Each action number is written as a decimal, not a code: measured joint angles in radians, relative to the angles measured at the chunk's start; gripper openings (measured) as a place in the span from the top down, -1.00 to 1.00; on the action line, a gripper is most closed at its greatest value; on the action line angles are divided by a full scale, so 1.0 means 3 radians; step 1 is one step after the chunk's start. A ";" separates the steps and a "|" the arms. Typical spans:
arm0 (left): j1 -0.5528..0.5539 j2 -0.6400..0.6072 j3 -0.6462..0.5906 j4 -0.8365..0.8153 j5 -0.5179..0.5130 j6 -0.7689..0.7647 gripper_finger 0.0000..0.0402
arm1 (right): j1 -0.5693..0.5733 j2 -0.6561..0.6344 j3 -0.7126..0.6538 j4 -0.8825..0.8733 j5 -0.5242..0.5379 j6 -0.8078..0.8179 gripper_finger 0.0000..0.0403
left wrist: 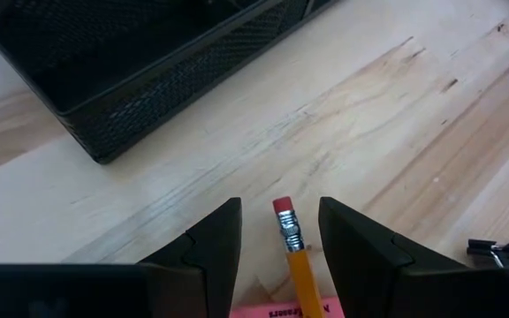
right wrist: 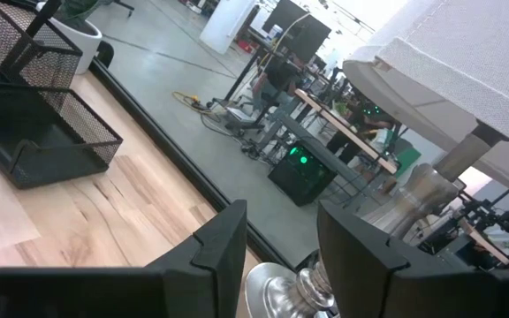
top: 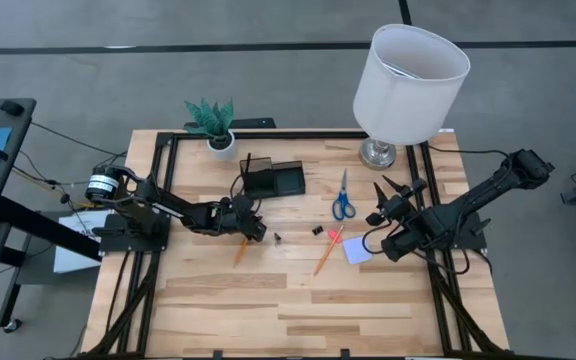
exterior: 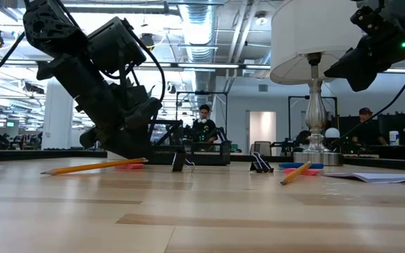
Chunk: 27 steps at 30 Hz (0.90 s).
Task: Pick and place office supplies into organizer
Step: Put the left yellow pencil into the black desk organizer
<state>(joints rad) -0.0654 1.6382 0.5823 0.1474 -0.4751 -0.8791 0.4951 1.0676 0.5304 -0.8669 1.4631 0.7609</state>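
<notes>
An orange pencil (top: 240, 249) lies on the table. Its eraser end (left wrist: 288, 226) is propped on a pink eraser (left wrist: 281, 311), and its tip (exterior: 45, 171) is down on the wood. My left gripper (left wrist: 281, 238) slants down over that end, open, with one finger on each side of the pencil and a gap to both. The black mesh organizer (top: 273, 181) stands just beyond it, with a dark pen (right wrist: 49, 7) in its taller section. My right gripper (right wrist: 281, 256) hangs open and empty above the table's right side (top: 383, 203), pointing about level.
Blue-handled scissors (top: 343, 198), a second pencil (top: 325, 256), a pale note pad (top: 357, 250) and small black clips (top: 318, 230) (top: 278, 238) lie between the arms. A white-shaded lamp (top: 408, 75) stands at the far right and a potted plant (top: 218, 135) at the far left.
</notes>
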 joint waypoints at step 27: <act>0.0000 0.0000 0.0000 -0.0088 0.0010 -0.0005 0.39 | 0.0001 0.0000 0.0000 0.0000 -0.0001 0.0001 0.33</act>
<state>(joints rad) -0.0654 1.6382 0.5823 0.1210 -0.4721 -0.8806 0.4953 1.0676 0.5304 -0.8669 1.4628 0.7612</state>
